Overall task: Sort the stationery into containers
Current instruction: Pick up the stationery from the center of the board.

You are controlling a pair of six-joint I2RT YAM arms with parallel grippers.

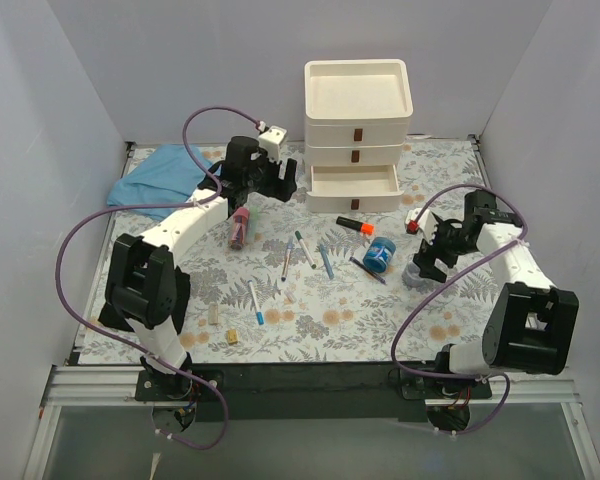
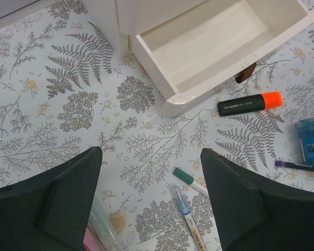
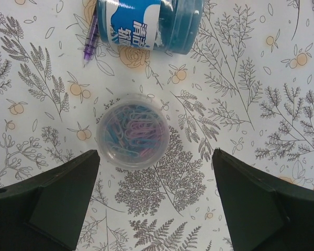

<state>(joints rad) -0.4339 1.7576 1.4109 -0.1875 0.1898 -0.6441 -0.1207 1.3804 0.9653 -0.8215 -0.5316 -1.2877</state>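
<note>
Your right claw [image 3: 156,157] hangs wide open and empty above the clip tub [image 3: 132,137], so close off-centre and that round tub may skid out or tip, spilling clips beside the blue jar [image 3: 146,23]. Your left claw [image 2: 150,157], wide and empty too, hovers near the open bottom drawer [image 2: 167,94], pens [image 1: 325,262] scattered mid-table. It's a fern-print mat [image 1: 380,320] under you, plain white walls [image 1: 230,70] around.

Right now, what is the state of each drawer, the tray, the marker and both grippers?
Top drawer, shut.
Middle drawer, shut.
Bottom drawer, open, empty.
Tray, empty.
Marker, capped, lying flat.
Left gripper, jaws open, holding nothing.
Right gripper, jaws open over the clip tub, holding nothing.
</note>
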